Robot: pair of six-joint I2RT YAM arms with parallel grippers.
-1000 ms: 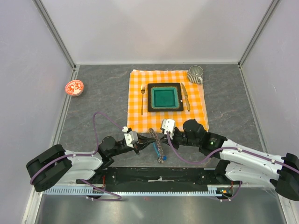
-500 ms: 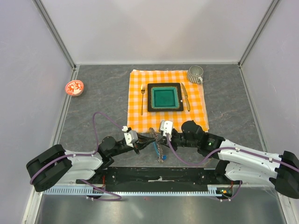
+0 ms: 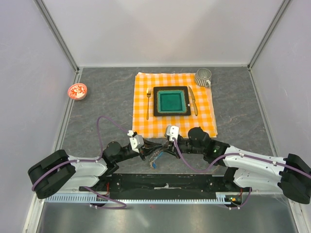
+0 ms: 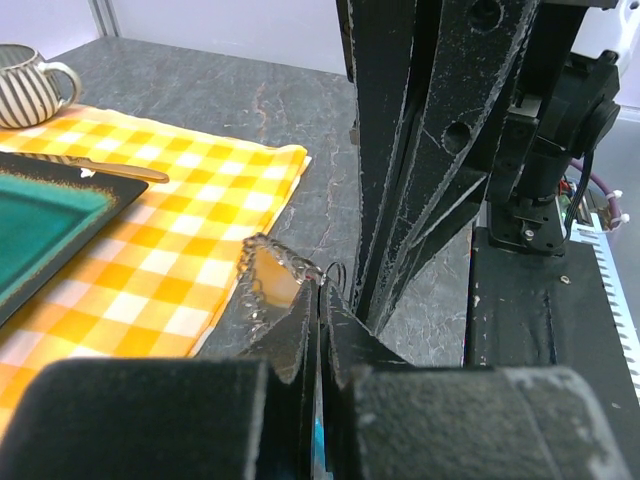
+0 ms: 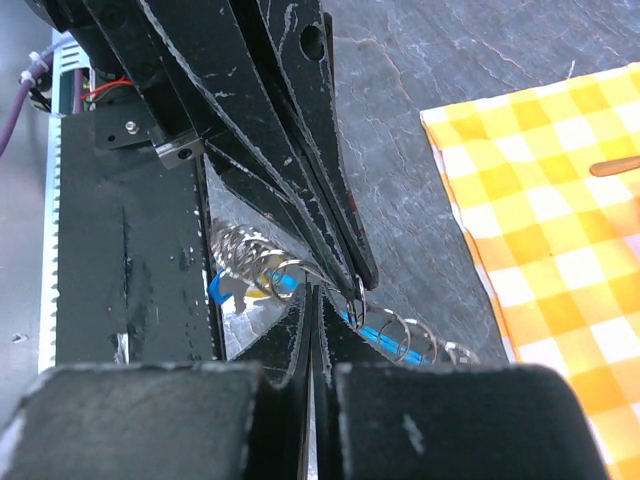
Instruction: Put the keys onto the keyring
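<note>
In left claw [image 4: 320, 292], the keyring [image 4: 258, 285]

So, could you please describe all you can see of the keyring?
The silvery wire keyring reads as a string of linked loops carrying bright blue pieces and a yellow bit. It is bunched between the shut left tool and shut right tool, off the near edge of the orange-checked cloth. One thin loop seems pinched at the left tool's tips; the right tool's grip is hidden.
</note>
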